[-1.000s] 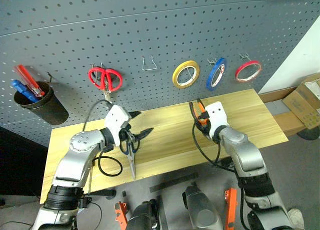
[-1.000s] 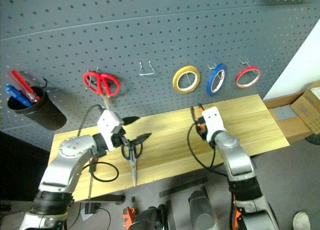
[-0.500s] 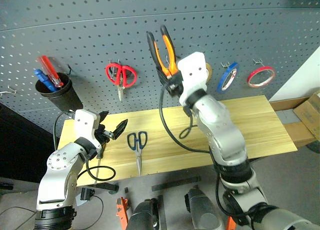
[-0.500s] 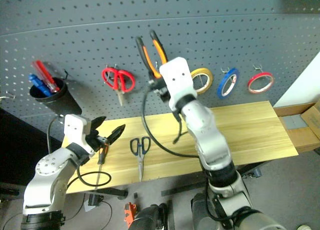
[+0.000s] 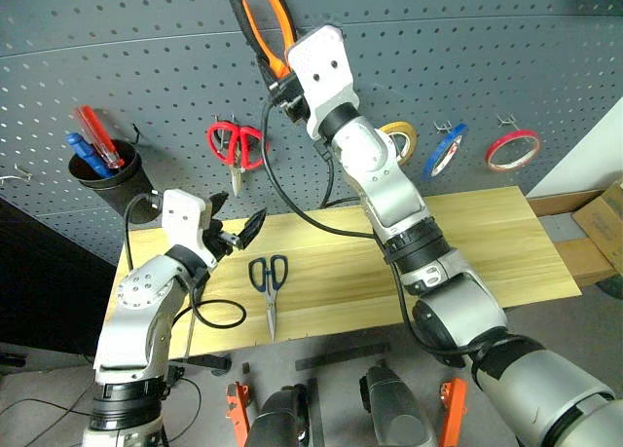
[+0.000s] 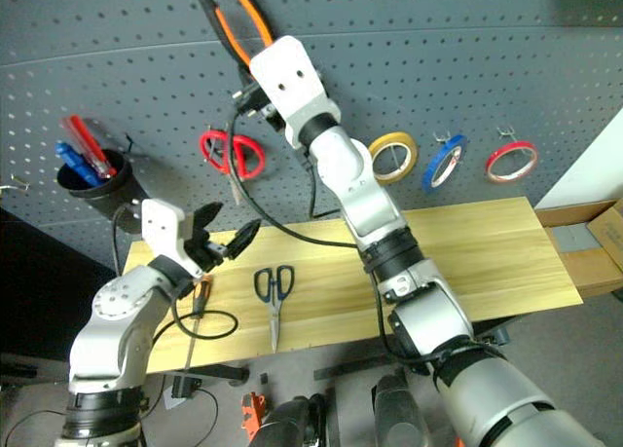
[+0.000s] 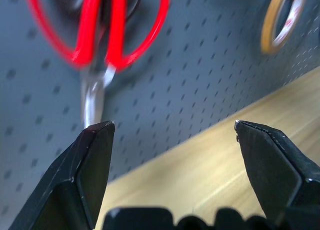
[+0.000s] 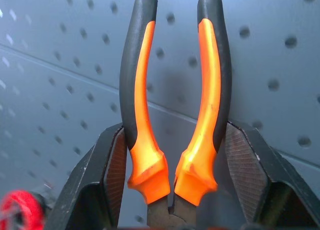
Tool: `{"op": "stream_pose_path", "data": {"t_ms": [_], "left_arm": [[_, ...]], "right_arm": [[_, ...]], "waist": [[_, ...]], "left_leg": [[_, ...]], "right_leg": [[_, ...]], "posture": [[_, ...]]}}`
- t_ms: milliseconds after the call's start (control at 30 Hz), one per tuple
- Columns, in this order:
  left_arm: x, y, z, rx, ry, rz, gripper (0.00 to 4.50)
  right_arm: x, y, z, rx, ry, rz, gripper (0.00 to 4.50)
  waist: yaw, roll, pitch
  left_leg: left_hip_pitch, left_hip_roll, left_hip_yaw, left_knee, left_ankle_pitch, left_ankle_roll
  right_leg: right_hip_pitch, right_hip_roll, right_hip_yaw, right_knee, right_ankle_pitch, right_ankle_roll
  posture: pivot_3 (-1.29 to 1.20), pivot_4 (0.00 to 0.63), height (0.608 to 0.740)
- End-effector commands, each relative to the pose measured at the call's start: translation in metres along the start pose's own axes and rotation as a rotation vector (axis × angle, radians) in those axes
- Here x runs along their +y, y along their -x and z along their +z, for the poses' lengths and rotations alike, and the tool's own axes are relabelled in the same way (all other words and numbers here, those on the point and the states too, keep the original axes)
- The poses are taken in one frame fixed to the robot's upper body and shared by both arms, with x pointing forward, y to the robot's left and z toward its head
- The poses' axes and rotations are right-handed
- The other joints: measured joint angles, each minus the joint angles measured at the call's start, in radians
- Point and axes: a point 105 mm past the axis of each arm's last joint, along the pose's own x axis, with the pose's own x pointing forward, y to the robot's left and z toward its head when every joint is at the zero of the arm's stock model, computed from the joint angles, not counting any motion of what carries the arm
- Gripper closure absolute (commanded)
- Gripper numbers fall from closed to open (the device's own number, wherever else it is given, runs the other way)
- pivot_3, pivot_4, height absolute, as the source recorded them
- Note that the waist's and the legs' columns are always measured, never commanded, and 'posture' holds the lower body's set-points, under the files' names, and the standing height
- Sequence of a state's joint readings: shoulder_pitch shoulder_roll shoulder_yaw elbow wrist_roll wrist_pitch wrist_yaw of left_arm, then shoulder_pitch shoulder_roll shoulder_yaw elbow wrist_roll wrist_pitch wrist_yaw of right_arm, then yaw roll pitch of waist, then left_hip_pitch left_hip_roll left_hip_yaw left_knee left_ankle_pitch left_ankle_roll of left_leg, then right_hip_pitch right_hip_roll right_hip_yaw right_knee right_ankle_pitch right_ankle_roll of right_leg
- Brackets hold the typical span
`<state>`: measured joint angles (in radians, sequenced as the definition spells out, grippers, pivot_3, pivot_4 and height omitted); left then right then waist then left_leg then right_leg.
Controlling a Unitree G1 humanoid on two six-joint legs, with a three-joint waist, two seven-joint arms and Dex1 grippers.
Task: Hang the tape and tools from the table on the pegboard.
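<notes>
right wrist view: the right gripper (image 8: 172,165) pinches the pliers (image 8: 175,115) near the base of their orange-and-black handles, 1 black finger pressed against the outside of each. the 2 handles point up and away, close to the dark grey-blue pegboard (image 8: 280,49).

from the head cameras, the right arm is raised high, holding the pliers (image 5: 261,23) against the upper part of the pegboard (image 5: 506,48), well above the row of hanging things. in that row are red-handled scissors (image 5: 235,147), a yellow tape roll (image 5: 399,140), the blue tape (image 5: 447,149) already on its hook, and a red tape roll (image 5: 513,149).

the left gripper (image 5: 237,231) is spread wide and empty, hovering over the left end of the table (image 5: 487,242). the dark blue scissors (image 5: 268,283) lie flat on the wood just beside it. the screwdriver (image 6: 198,306) lies near the left edge, partly behind the left arm. a black cup (image 5: 105,182) with red and blue screwdrivers hangs at far left.

to do this step well, i judge the pliers should come down to the level of the hanging row and find a free hook there. the gap between the handles should slip over that hook. the grip should loosen only once the hook bears the weight, or the pliers could drop.
</notes>
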<state>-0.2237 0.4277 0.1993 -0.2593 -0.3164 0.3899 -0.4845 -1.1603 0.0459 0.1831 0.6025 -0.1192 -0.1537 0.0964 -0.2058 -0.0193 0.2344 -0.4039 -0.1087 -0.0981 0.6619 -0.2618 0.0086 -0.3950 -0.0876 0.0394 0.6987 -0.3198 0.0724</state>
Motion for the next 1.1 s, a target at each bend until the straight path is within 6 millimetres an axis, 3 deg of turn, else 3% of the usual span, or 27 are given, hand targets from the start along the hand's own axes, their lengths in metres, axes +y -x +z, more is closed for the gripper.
{"op": "stream_pose_path", "data": {"t_ms": [33,267,633,833,1100], "left_arm": [[-0.005,-0.004,0.011,-0.042,-0.007,-0.018,0.39],[-0.009,-0.009,0.012,-0.045,-0.011,-0.035,0.39],[-0.008,-0.01,0.01,-0.047,-0.016,-0.035,0.39],[-0.008,-0.01,0.01,-0.052,-0.02,-0.03,0.39],[-0.008,-0.01,0.004,-0.038,-0.014,-0.029,0.39]], "right_arm": [[-0.005,-0.005,0.016,-0.1,0.045,-0.022,2.12],[-0.006,0.002,-0.016,-0.045,0.042,-0.053,2.12],[-0.002,0.005,-0.039,0.016,0.036,-0.075,2.12],[-0.001,0.019,-0.068,0.112,0.04,-0.101,2.12],[-0.004,0.033,-0.091,0.211,0.019,-0.105,2.12]], "waist": [[0.0,0.0,0.0],[-0.004,0.0,0.0],[0.008,0.0,0.0],[0.011,-0.001,0.0],[0.013,-0.001,-0.001]], "left_leg": [[0.0,0.0,0.0,0.0,0.0,0.0],[0.0,0.0,0.0,0.0,0.0,-0.001],[0.002,0.0,0.0,0.001,0.002,-0.003],[0.002,0.0,0.0,0.002,0.003,-0.004],[0.003,0.0,-0.001,0.003,0.004,-0.005]], "right_leg": [[0.0,0.0,0.0,0.0,0.0,0.0],[-0.002,0.0,0.0,0.001,0.0,0.0],[-0.001,0.0,0.0,0.005,0.0,0.0],[-0.002,0.001,0.001,0.01,0.0,0.0],[-0.003,0.001,0.001,0.015,0.0,0.0]], "posture": [[-0.13,0.191,0.74],[-0.13,0.194,0.74],[-0.11,0.197,0.74],[-0.1,0.2,0.74],[-0.12,0.202,0.74]]}}
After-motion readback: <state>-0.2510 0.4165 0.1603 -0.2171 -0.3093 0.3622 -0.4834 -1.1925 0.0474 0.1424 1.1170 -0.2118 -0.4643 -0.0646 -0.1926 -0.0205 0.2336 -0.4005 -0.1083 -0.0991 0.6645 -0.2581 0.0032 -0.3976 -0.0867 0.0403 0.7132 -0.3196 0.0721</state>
